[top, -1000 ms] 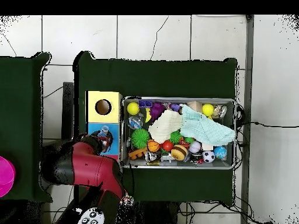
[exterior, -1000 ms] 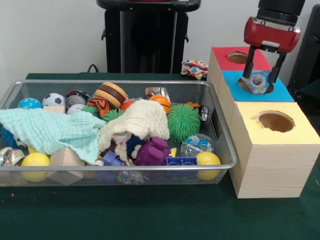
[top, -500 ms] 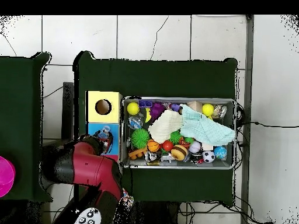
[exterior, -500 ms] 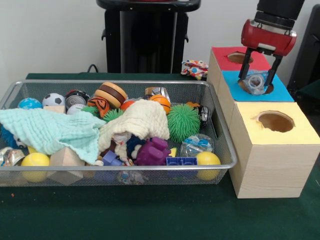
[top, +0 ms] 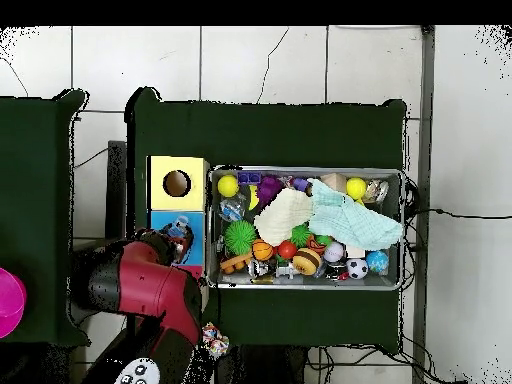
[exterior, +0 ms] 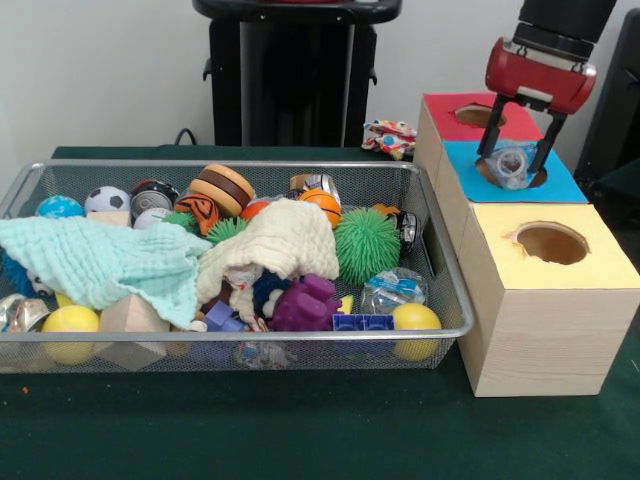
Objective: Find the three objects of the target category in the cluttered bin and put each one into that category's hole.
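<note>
The gripper [exterior: 515, 152] hangs over the blue-topped box [exterior: 560, 186], its two dark fingers [exterior: 487, 139] spread apart on either side of a clear, crumpled plastic bottle [exterior: 512, 166] that sits in the mouth of the blue box's hole; the fingers stand just beside the bottle, and whether they touch it cannot be told. The blue box is the middle one of three in a row on the green counter [exterior: 300, 430], with a red-topped box [exterior: 455, 118] behind it and a yellow-topped box [exterior: 545, 300] in front, each with a round hole in its top. In the overhead view the red arm [top: 150, 290] covers the red box and reaches over the blue one, with the bottle showing at its tip [top: 179, 232]. Just beside the boxes stands a wire basket [exterior: 440, 330] crowded with toys: a mint cloth [exterior: 100, 260] and a cream cloth [exterior: 275, 240] lie draped over the heap, with a spiky green ball [exterior: 366, 244], a small basketball [exterior: 321, 204], a soccer ball [exterior: 106, 199], a toy burger [exterior: 222, 187], a purple toy [exterior: 303, 303], a wooden block [exterior: 130, 325] and two yellow balls [exterior: 415, 322] among them. Another clear, crumpled plastic bottle lies in the basket near the green ball. A small patterned bundle [exterior: 390, 137] rests on the counter behind the basket.
</note>
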Robot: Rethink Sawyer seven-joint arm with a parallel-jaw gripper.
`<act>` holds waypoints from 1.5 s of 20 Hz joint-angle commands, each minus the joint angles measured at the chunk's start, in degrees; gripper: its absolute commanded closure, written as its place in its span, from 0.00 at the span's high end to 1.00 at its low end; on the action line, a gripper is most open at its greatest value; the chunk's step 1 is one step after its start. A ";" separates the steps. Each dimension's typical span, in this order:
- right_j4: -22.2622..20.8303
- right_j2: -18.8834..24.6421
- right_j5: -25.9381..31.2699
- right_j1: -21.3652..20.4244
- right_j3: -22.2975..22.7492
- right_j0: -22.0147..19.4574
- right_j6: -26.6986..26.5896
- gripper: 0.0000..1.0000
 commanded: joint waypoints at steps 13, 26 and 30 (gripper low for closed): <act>-0.99 -7.11 17.70 13.23 -2.95 7.38 26.87 1.00; -2.30 -15.67 12.74 19.58 -5.93 12.08 30.83 1.00; -0.86 -11.26 10.93 16.41 -3.96 9.84 28.54 1.00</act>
